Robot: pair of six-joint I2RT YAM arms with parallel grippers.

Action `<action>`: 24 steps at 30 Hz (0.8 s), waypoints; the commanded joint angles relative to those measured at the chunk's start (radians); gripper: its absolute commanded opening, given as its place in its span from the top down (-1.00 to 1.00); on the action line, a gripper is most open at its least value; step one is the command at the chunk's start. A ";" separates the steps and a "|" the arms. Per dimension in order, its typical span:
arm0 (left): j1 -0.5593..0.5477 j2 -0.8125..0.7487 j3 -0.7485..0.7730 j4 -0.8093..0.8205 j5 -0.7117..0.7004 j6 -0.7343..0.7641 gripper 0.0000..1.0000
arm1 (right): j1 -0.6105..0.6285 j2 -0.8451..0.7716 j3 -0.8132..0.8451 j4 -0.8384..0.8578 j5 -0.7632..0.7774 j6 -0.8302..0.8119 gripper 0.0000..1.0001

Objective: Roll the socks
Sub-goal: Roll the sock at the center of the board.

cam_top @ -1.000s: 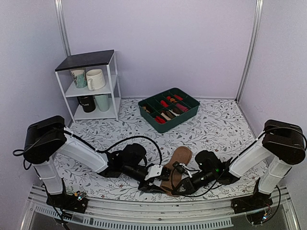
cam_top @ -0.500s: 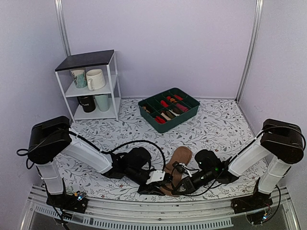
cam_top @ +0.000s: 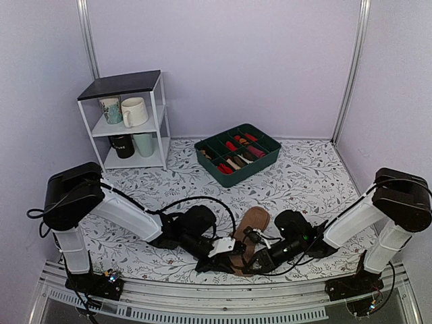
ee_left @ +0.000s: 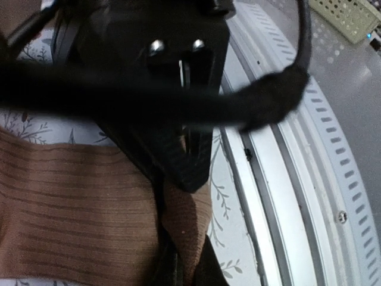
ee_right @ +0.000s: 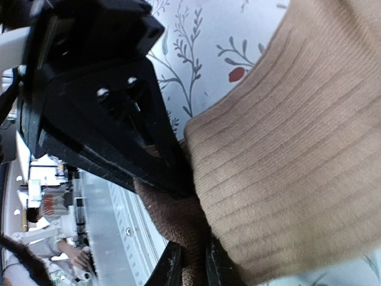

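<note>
On the flowered tabletop (cam_top: 304,175), my left gripper (ee_left: 184,265) and right gripper (ee_right: 193,268) each pinch just an edge of the socks (ee_left: 77,202), which could slip free once I start rolling.

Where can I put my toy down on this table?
Bare flowery table lies right of the green tray and between it and the white shelf. The front middle is crowded: the left gripper and right gripper pinch the socks there.
</note>
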 commanded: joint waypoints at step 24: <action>0.099 0.145 0.046 -0.234 0.253 -0.380 1.00 | 0.422 -0.186 0.006 -0.128 0.722 -0.604 0.23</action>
